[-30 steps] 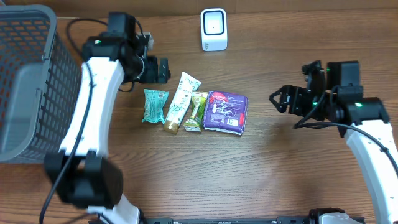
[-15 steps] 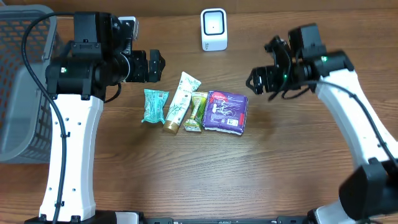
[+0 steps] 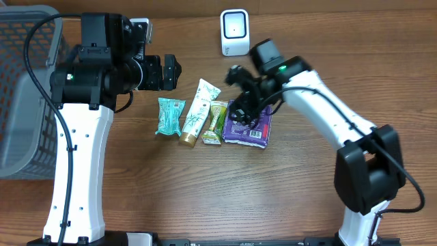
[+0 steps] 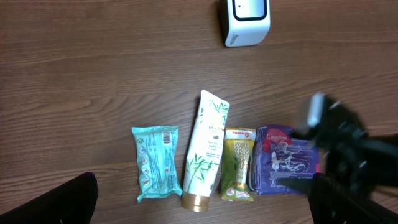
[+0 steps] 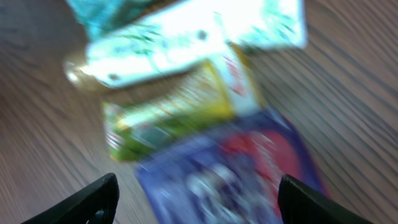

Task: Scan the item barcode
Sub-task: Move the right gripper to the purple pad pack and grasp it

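Four items lie in a row on the wooden table: a teal packet [image 3: 169, 116], a white bamboo-print tube [image 3: 198, 111], a green-yellow sachet [image 3: 217, 123] and a purple pack [image 3: 251, 128]. The white scanner [image 3: 234, 32] stands at the back. My right gripper [image 3: 240, 102] hovers open over the purple pack's left end. In the blurred right wrist view the purple pack [image 5: 230, 168] fills the space beneath the right gripper [image 5: 199, 202], and nothing is held. My left gripper [image 3: 171, 73] hangs open behind the teal packet. The left wrist view looks down on the tube [image 4: 207, 149].
A grey mesh basket [image 3: 27, 89] takes up the table's left end. The left wrist view shows the scanner [image 4: 246, 18] at the top. The right arm's dark gripper [image 4: 348, 143] appears blurred over the purple pack [image 4: 280, 165].
The right arm has swung left from the table's right side to above the purple pack. The left arm shifted a second ago and has since stayed still.
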You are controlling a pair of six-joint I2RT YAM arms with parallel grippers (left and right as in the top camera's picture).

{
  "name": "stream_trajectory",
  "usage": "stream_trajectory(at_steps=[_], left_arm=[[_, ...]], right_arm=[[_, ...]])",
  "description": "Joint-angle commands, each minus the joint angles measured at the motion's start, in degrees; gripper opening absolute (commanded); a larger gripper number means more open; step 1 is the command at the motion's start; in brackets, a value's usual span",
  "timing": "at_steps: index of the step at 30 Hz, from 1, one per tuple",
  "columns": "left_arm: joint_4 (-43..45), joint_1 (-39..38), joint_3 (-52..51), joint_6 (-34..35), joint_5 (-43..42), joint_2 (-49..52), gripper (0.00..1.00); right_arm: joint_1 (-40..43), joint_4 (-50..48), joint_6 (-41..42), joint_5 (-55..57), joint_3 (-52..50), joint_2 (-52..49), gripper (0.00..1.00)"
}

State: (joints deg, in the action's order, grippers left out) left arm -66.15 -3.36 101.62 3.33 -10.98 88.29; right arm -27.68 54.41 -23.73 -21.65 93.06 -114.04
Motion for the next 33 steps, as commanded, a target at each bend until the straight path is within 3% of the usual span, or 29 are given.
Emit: stream_trajectory(at_steps=[1, 5, 9, 14, 24, 33], left_arm=[[0.1, 0.0, 0.7, 1.0, -0.6, 0.2, 1.00], [0.1, 0.0, 0.6, 1.0, -0.6, 0.2, 1.00], [0.1, 0.0, 0.7, 1.0, -0.6, 0.2, 1.00], [0.1, 0.0, 0.6, 1.0, -0.6, 0.2, 1.00], [0.1, 0.0, 0.7, 1.0, -0.6, 0.2, 1.00], [0.1, 0.0, 0.7, 1.0, -0.6, 0.2, 1.00]], right_arm=[[-5.5, -3.5, 5.2, 6.0, 0.8, -0.2, 0.77], [-6.8, -7.2, 14.8, 6.3, 0.7, -1.7, 0.51], [-6.7, -8.4, 21.7, 6.4, 0.7, -4.0, 0.35], [-6.6, -7.6, 25.1, 6.2, 0.6, -6.4, 0.27], [-2.4, -6.1, 32.9, 22.1, 0.7, -6.5, 0.27], [11.9, -0.7, 42.8, 23.0, 0.7, -6.5, 0.45]])
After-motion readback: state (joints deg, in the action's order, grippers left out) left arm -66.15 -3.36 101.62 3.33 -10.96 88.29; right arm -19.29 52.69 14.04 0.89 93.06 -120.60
